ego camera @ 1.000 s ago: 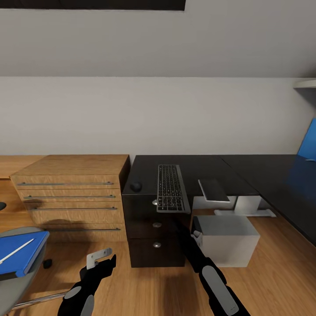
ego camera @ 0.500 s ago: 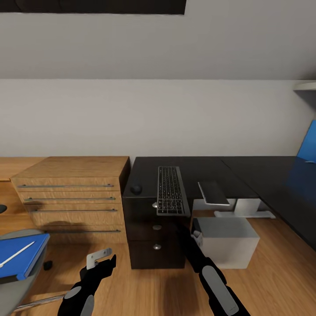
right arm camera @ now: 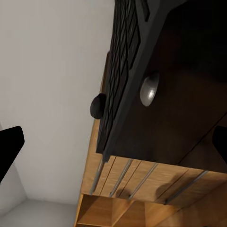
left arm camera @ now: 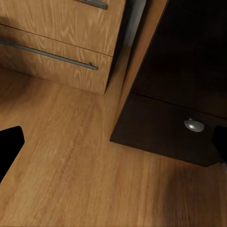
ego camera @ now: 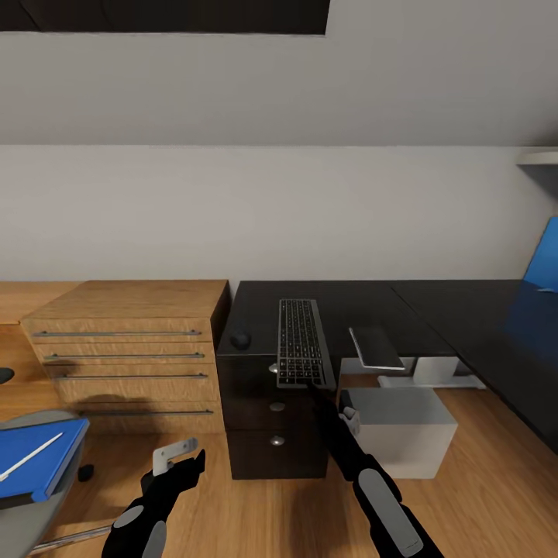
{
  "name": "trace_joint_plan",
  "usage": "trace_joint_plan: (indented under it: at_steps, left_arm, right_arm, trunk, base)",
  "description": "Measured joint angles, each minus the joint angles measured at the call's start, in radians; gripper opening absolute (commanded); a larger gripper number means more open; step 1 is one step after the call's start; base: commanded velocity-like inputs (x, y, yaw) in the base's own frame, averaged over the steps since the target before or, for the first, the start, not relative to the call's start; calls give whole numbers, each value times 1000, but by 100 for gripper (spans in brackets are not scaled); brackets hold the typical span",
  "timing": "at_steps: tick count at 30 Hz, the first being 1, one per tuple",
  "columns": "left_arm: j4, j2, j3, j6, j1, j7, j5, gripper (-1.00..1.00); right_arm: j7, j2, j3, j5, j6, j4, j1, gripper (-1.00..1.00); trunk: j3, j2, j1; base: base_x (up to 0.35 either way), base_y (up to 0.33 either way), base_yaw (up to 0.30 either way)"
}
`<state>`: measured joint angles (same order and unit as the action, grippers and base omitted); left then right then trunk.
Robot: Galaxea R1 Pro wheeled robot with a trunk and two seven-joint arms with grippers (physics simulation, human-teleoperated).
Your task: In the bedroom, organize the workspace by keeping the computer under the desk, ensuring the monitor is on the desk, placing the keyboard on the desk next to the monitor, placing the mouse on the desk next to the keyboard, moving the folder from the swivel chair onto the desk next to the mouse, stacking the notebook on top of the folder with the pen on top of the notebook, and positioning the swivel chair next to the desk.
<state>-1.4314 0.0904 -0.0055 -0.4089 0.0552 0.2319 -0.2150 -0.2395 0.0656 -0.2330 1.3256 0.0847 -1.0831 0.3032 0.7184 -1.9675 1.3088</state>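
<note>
Since the earlier frames the keyboard [ego camera: 301,343] has stayed where it was on the worktop [ego camera: 349,302], and the camera has tilted a little. Right end effector [ego camera: 319,385], fingers apart, sits at the keyboard's near end, not clamped on it. Left end effector [ego camera: 184,457] hangs with fingers apart, holding nothing, above the floor. Done, apparently: keyboard and mouse [ego camera: 240,339] lie on the worktop, near each other; computer [ego camera: 399,426] stands below it. Left: blue folder [ego camera: 35,459] with the pen [ego camera: 29,454] on the swivel chair [ego camera: 31,515]; notebook placement uncertain.
</note>
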Motion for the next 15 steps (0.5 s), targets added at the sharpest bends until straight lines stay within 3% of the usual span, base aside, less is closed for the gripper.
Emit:
trace_joint_plan:
  at_steps: [5,15]
  left_arm:
    - [0,0,0,0,0,0,0,100]
    - [0,0,0,0,0,0,1,100]
  right_arm:
    - [0,-1,1,0,0,0,0,100]
    - [1,-1,1,0,0,0,0,100]
  trunk:
    - [0,0,0]
    - [0,0,0]
  base:
    - [2,0,0]
    - [113,0,0]
